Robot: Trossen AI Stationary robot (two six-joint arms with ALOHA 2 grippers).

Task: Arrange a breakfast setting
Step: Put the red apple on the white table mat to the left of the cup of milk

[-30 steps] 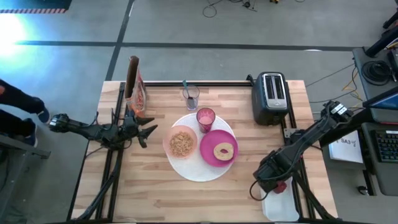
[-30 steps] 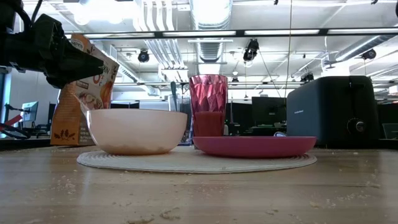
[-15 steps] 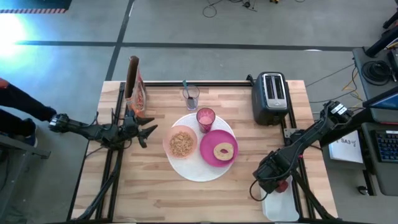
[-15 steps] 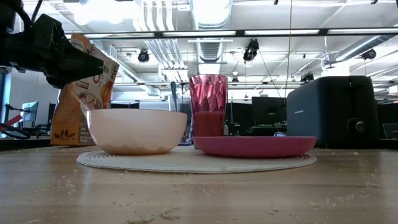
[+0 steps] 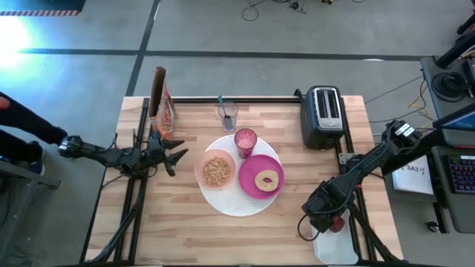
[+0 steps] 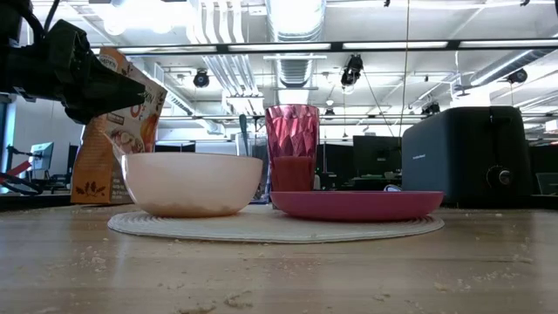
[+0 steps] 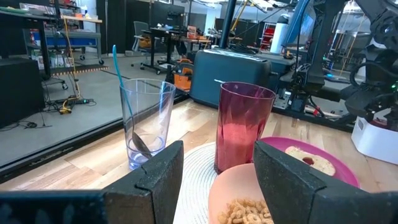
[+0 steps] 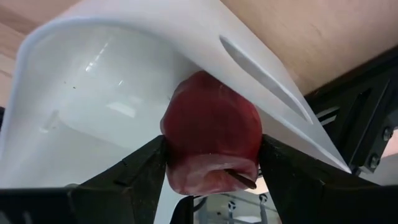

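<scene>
Almost nothing has shifted since a second ago: the right gripper (image 5: pixel 332 220) has edged slightly along the white bin (image 5: pixel 332 247) by the table's (image 5: pixel 297 230) near right corner, while the left arm is unmoved.

By size, with the round white placemat (image 5: pixel 230 204) at mid-table as landmark: the black toaster (image 5: pixel 323 116) stands well to its far right. On the placemat sit the magenta plate (image 5: pixel 251 191) bearing the bagel (image 5: pixel 267 179), the peach cereal bowl (image 5: pixel 217 170) at the left and the pink cup (image 5: pixel 245 141) at the far edge. Beyond it, a clear glass (image 5: pixel 228 115) holds the teal-handled spoon (image 7: pixel 116 68).

The left gripper (image 5: pixel 177 157) hovers left of the placemat, fingers spread. The right gripper's fingers clamp the small red fruit (image 8: pixel 211 134) over the bin.
</scene>
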